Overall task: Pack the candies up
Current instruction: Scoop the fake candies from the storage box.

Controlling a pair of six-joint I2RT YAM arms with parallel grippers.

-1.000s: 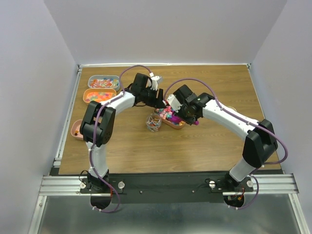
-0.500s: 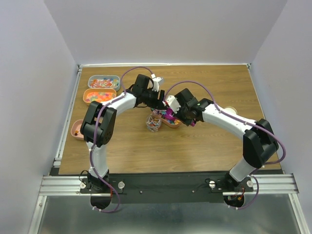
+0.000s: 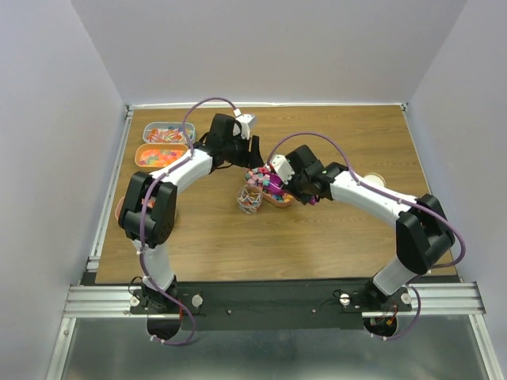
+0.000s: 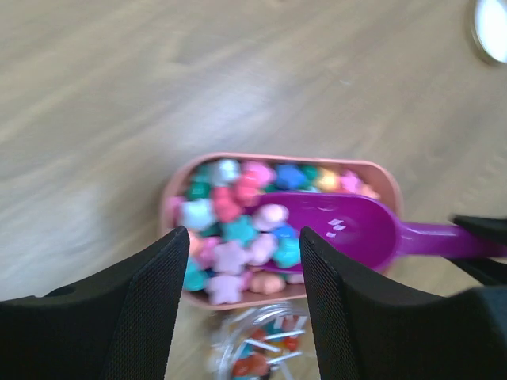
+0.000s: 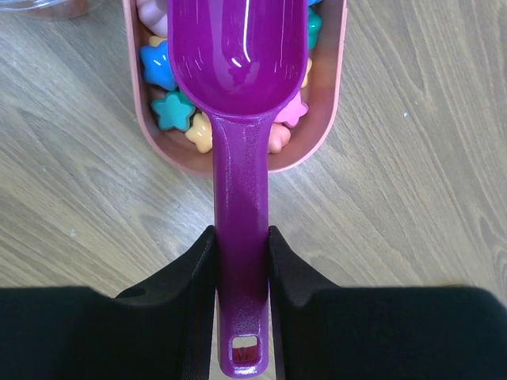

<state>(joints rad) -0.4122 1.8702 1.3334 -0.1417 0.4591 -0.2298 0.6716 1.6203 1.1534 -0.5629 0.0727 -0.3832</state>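
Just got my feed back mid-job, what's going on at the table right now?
The right end effector is clamped on the handle of the magenta scoop. The scoop's bowl sits empty over the star-shaped candies in the pink tray. The left end effector hovers open above that tray, gripping nothing. A clear jar beside the tray holds many lollipops with white sticks, and packing looks under way but not finished.

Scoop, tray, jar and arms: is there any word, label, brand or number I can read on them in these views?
No readable text in any view.
The magenta scoop: white glare spots only, no lettering.
The candies and peach tray: no print.
The jar: too small and blurred to tell.
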